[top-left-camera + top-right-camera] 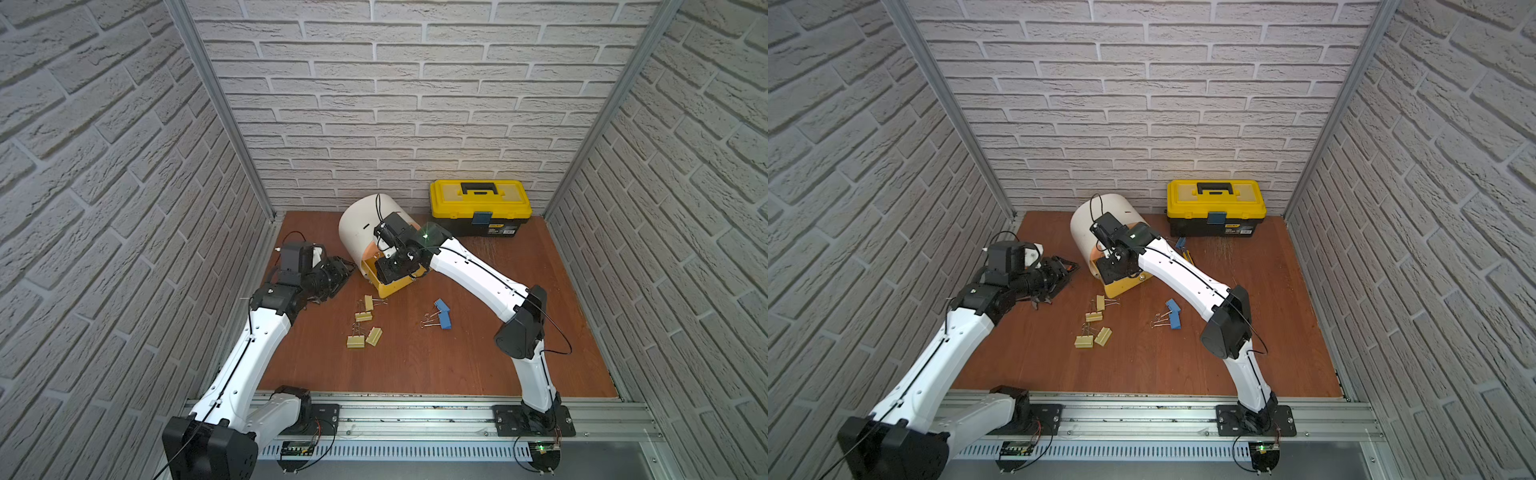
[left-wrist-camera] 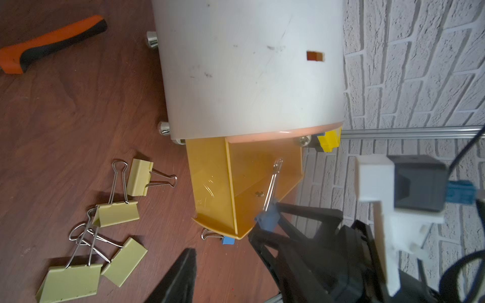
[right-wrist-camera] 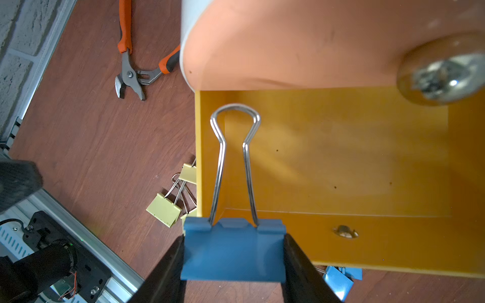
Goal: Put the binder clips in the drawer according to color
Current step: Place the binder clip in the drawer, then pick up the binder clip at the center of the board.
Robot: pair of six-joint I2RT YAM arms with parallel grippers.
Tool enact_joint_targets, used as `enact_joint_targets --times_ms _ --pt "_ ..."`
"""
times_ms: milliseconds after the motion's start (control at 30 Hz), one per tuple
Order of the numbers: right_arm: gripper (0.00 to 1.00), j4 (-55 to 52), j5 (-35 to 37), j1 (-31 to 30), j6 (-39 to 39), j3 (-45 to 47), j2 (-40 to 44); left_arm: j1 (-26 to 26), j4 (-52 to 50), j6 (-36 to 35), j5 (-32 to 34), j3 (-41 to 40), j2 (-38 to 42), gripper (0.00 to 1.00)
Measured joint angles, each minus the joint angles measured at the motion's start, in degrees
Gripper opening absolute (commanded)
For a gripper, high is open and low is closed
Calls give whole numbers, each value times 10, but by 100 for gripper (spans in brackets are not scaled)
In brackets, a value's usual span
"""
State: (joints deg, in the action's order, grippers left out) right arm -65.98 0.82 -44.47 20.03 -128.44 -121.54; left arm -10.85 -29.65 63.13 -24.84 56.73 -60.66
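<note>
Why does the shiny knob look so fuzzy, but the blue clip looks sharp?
In the right wrist view the knob sits too close to the lens, so it blurs; the blue clip in the right tool lies in focus.

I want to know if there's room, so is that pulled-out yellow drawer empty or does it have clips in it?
Empty: the right wrist view shows the yellow drawer's bare floor; the blue clip is held above it.

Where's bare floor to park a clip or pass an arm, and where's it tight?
Free: the wide strip between the yellow clips and the front rail, and the stretch right of the blue clips below the toolbox. Crowded: around the open yellow drawer, where the right gripper holds a blue clip.
</note>
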Motion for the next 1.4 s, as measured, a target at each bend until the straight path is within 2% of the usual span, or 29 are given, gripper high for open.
enact_joint_targets --times_ms 167,367,500,867,1167,1400 --pt "43 0 2 8 -3 -11 -6 3 -4 0 -1 -1 2 55" --pt "62 1 5 14 -6 -19 -9 3 -4 0 -1 -1 2 55" --pt "67 2 9 16 -10 -19 -9 3 -4 0 -1 -1 2 55" --pt "67 8 22 18 -14 -8 7 3 -4 0 -1 -1 2 55" --pt "64 50 32 36 5 173 162 0 -39 -9 11 -1 19 55" --pt "63 108 35 66 48 380 303 -9 -58 -7 27 -38 80 54"
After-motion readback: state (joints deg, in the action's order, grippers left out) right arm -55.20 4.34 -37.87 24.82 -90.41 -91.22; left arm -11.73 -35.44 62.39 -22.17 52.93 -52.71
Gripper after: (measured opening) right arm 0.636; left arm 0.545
